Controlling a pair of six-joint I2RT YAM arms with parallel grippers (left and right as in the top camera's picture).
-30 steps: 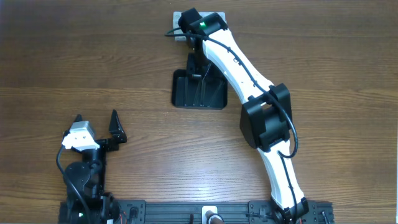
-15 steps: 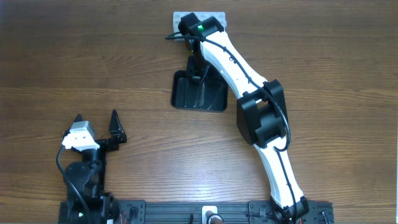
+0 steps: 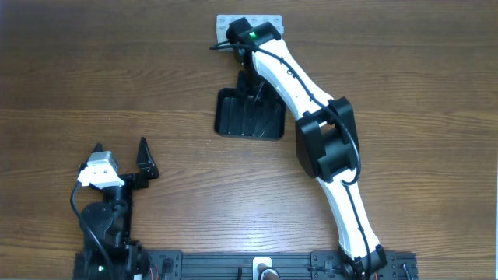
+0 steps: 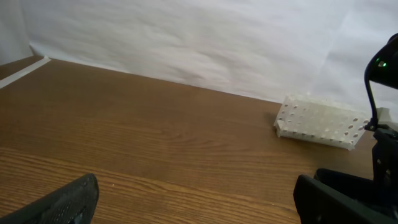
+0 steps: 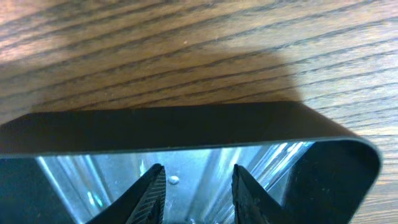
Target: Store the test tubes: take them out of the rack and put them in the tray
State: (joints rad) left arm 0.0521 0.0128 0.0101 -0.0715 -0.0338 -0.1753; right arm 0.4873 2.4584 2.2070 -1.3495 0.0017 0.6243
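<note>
The black tray lies at the table's middle back, with clear test tubes lying inside it. The white perforated rack stands just behind it, partly hidden under my right arm; it is also in the left wrist view. My right gripper hangs over the tray's far end. Its fingers are open just above the tubes, and I see nothing gripped between them. My left gripper rests open and empty at the near left, far from the tray.
The brown wooden table spreads wide on both sides of the tray. A white wall stands behind the rack in the left wrist view. Both arm bases sit on a black rail along the front edge.
My right arm's elbow has swung slightly left and its wrist has shifted a little, uncovering more of the rack. The left arm has not moved.
</note>
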